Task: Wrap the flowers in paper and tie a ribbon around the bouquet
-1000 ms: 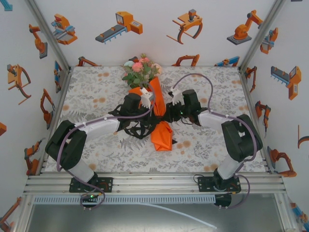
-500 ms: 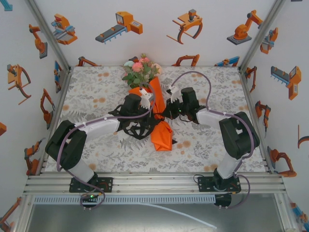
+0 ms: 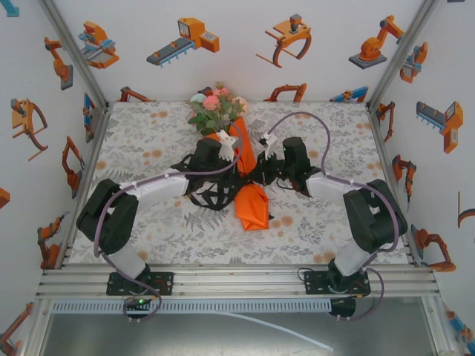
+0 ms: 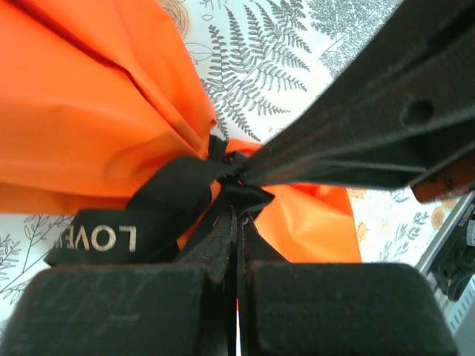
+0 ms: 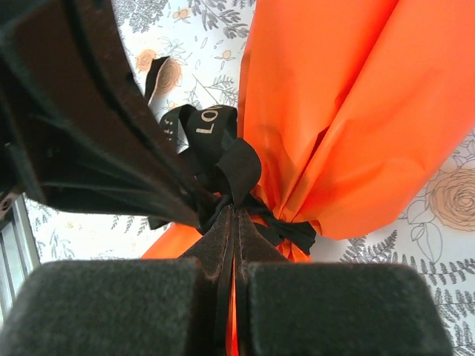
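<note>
My left gripper (image 4: 236, 215) and right gripper (image 5: 234, 211) both pinch the soft, slippery-looking ribbon (image 5: 223, 159) at the waist of the bouquet (image 3: 252, 208) lying mid-way across the table (image 3: 148, 141); I judge its paper (image 5: 334, 111) crushable, so I'd hold ribbon only.

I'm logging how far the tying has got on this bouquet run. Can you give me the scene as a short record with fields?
bouquet: bright-orange paper cone lying on the floral-print tablecloth, with pink and peach flowers at its far end
ribbon: narrow black ribbon with pale lettering, cinched round the paper's narrow waist, loose loops beside it
left end effector: shut, tips pinching the ribbon at the knot
right end effector: shut on the ribbon from the other side
tie: knot gathered, bow not yet formed
</note>
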`<state>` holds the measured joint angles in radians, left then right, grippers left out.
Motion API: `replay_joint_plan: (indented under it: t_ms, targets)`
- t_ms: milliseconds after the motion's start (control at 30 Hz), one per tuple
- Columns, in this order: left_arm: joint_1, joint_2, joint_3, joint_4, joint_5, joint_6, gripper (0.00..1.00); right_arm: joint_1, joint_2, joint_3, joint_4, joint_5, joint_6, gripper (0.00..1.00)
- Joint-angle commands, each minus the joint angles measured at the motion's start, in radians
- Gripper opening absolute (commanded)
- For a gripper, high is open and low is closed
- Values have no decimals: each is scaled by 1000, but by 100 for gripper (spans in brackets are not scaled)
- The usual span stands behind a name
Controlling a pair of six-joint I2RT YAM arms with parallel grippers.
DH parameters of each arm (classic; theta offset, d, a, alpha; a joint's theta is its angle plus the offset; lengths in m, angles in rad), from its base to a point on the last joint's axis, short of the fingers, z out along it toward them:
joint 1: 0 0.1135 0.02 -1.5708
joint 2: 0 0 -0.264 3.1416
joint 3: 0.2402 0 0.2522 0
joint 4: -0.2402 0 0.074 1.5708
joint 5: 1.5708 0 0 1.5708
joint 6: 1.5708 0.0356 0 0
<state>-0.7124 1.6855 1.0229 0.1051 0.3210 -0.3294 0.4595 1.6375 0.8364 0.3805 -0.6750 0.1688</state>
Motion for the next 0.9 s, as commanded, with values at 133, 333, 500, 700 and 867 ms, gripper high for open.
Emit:
replay_joint_plan:
  t_ms: [133, 333, 500, 700, 867]
  targets:
    - [3, 62, 48, -40, 9, 6, 0, 15, -65, -43, 51, 0, 18, 0]
    - [10, 64, 43, -76, -29, 12, 0, 15, -84, -34, 42, 16, 8, 0]
    - [17, 77, 57, -41, -33, -47, 0, 21, -63, -41, 95, -77, 31, 0]
    - [22, 94, 62, -11, -77, -125, 0, 33, -42, -58, 128, -154, 59, 0]
    - [25, 93, 53, 12, -106, -156, 0, 42, -12, -58, 130, -206, 77, 0]
